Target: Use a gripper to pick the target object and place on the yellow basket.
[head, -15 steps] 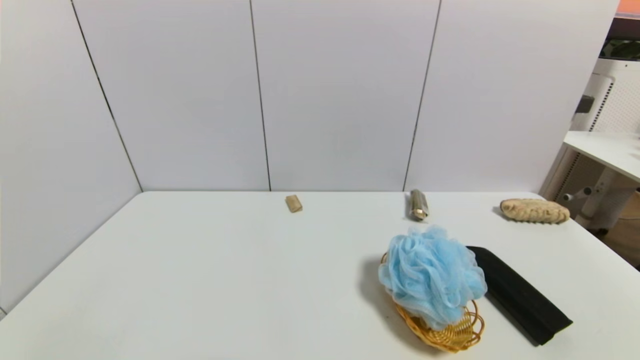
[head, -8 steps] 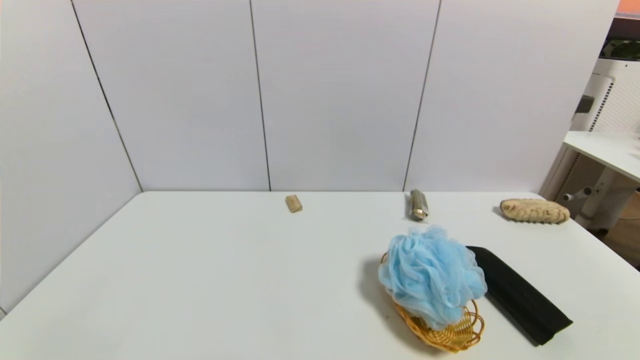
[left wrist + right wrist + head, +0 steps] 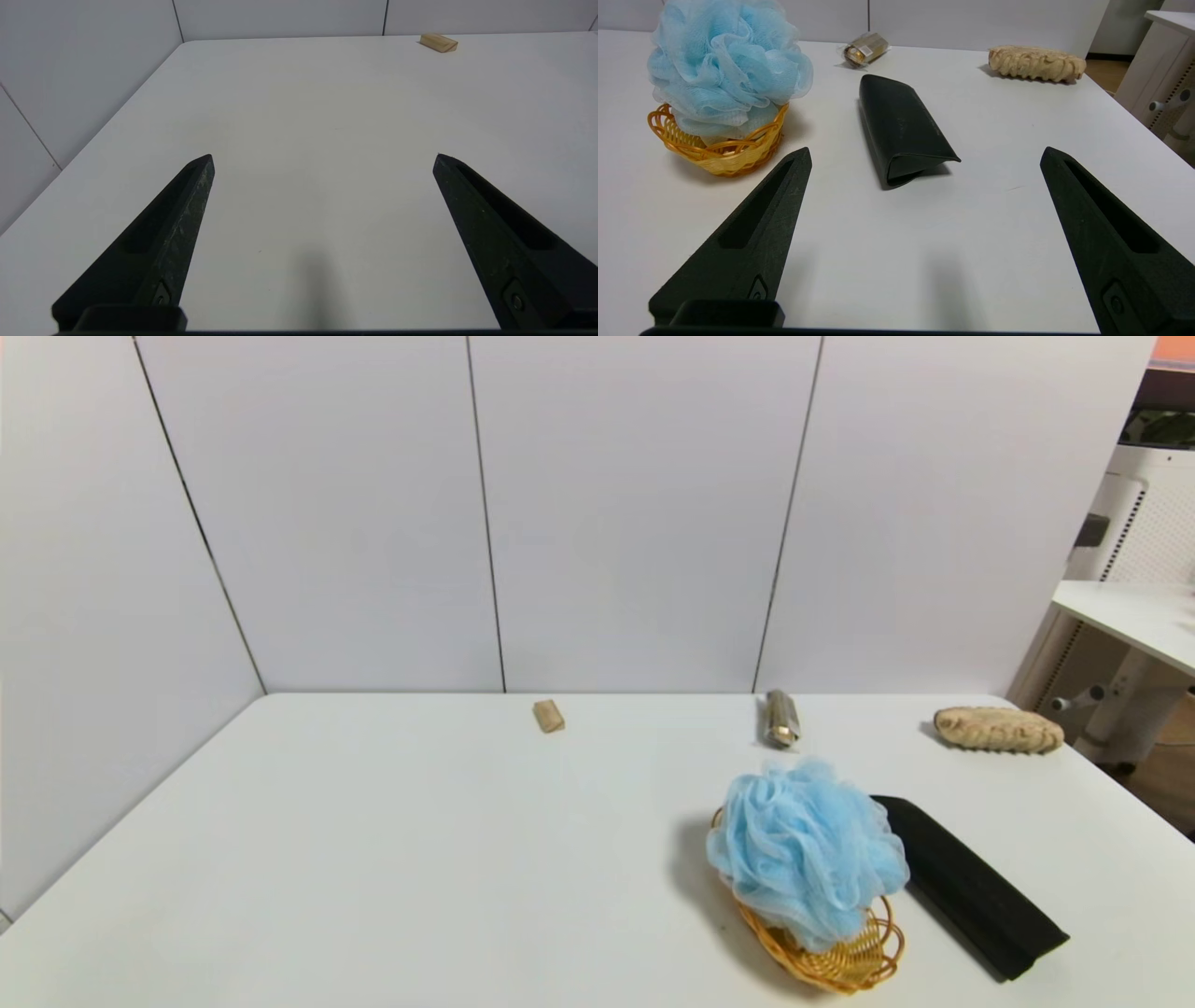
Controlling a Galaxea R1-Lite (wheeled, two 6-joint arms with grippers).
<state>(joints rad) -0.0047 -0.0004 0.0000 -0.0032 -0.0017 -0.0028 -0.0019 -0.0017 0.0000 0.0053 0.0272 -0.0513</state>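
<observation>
A: Item one, the pouf?
B: Light blue mesh bath pouf (image 3: 806,851), sitting in the yellow basket (image 3: 840,963) and spilling over its rim. The basket stands on the white table (image 3: 420,859), toward the right of the near side.

A: Around the basket?
B: Long black folded cloth (image 3: 971,887) just beside it on the right, touching or nearly touching the pouf. Beyond the basket, near the back wall, a small wrapped roll (image 3: 780,718). Farther right of that, a tan rough oblong lump (image 3: 997,729). Well to the basket's left, at the back, a small tan block (image 3: 548,716).

A: Any writing or brand?
B: The wrapped roll carries a small pale label, seen only from the right wrist; the print is too small to read. Nothing else legible.

A: The hands?
B: Right gripper (image 3: 924,154): fingers spread wide, nothing held, hanging over bare table short of the basket and cloth. Left gripper (image 3: 324,156): fingers equally wide apart, nothing between them, over bare table far left of the basket.

A: Differences between views?
B: The head view shows no arm at all. The left wrist view shows only table, wall and the tan block. The right wrist view alone shows the open folded end of the cloth and the basket's looped weave close up
</observation>
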